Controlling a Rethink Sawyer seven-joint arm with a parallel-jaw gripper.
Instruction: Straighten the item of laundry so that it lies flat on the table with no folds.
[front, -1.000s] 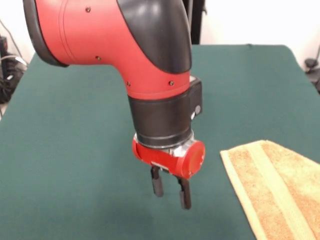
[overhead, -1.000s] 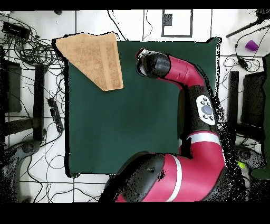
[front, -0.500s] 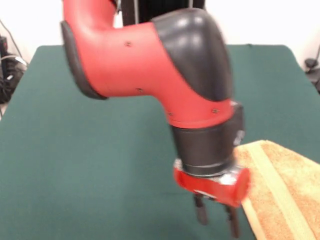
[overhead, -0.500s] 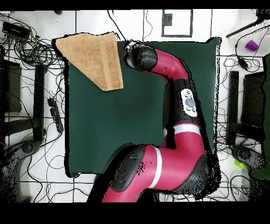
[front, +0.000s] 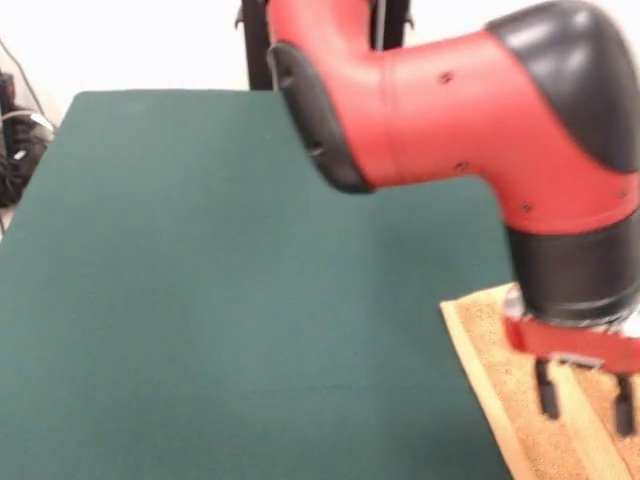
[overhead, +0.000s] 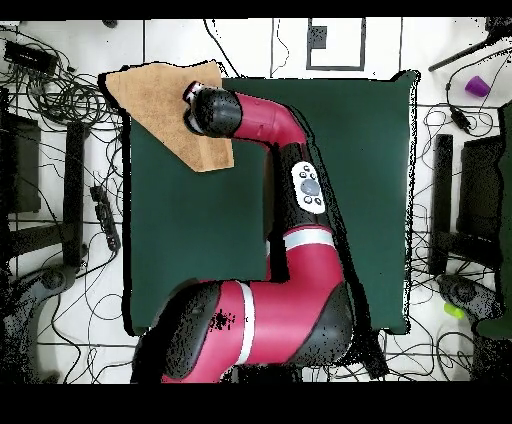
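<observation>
Now the gripper (front: 584, 392), fingers apart, hangs over the towel (front: 520, 400) lying at the table (front: 220, 280) corner and overhanging its edge, so it should descend squarely and pinch one layer only.

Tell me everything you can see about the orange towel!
The towel is orange-yellow and fuzzy like terry cloth, with a smoother, paler band running near one short end. It lies at a slant on a corner of the green table, and part of it sticks out past the table's edge. The robot's open end effector is right above it.
</observation>
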